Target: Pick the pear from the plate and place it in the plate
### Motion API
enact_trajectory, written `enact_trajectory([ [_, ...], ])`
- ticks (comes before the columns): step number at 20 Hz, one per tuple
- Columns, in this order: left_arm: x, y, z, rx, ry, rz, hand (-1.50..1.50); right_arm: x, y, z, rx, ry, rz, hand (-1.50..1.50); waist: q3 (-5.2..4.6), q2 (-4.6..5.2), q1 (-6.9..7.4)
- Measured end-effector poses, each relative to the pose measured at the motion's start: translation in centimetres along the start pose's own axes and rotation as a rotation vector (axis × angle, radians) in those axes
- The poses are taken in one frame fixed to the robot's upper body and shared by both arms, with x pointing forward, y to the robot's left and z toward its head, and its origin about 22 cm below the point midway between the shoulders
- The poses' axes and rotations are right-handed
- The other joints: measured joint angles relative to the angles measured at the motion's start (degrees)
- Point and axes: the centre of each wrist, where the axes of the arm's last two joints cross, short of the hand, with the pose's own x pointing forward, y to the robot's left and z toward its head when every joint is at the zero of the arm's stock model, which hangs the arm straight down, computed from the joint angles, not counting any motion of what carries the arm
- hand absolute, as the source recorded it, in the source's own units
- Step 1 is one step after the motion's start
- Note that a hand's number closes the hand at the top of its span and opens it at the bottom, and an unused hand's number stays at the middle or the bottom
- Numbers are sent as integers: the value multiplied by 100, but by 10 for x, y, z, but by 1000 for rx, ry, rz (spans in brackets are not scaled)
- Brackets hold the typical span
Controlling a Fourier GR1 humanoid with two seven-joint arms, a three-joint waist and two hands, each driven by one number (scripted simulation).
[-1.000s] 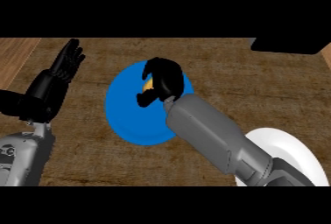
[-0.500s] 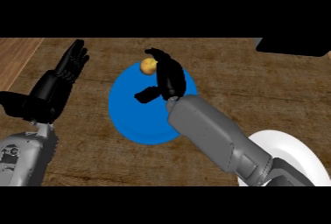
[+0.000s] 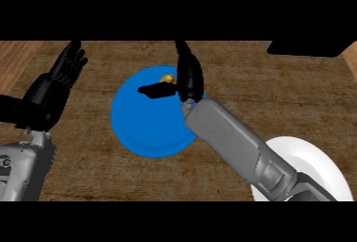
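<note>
A small yellow pear (image 3: 167,78) shows at the far part of the blue plate (image 3: 150,125), in the crook between my right hand's thumb and palm. My right hand (image 3: 188,82) reaches over that plate from the lower right. Its fingers (image 3: 184,59) are straight and point away from me, and the thumb sticks out to the left just below the pear. The hand is open and not curled round the fruit. At the view's left, my left hand (image 3: 52,90) rests open with its fingers up, off the plate. A white plate (image 3: 317,163) lies at the lower right, partly under my right forearm.
A dark box-like object (image 3: 310,47) sits at the counter's far right corner. The wooden counter (image 3: 272,94) runs around both plates, with a lighter wooden strip (image 3: 10,66) along the left edge.
My right hand's fingers have gone from curled round the pear to straight, and the hand has moved a little farther away. The pear now shows beside the thumb. The left hand stayed put.
</note>
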Motion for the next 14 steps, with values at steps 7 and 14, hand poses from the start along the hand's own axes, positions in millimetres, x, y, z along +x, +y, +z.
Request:
enact_trajectory([
  [7, -8, 14, 12, 48, 24, -3, 0, -31, -26, -1, -38, 7, -116, -150, -1, -71, -278],
  [14, -9, 14, 20, 66, 31, -13, 0, -75, -85, 9, -26, -21, -133, -150, -3, -104, -392],
])
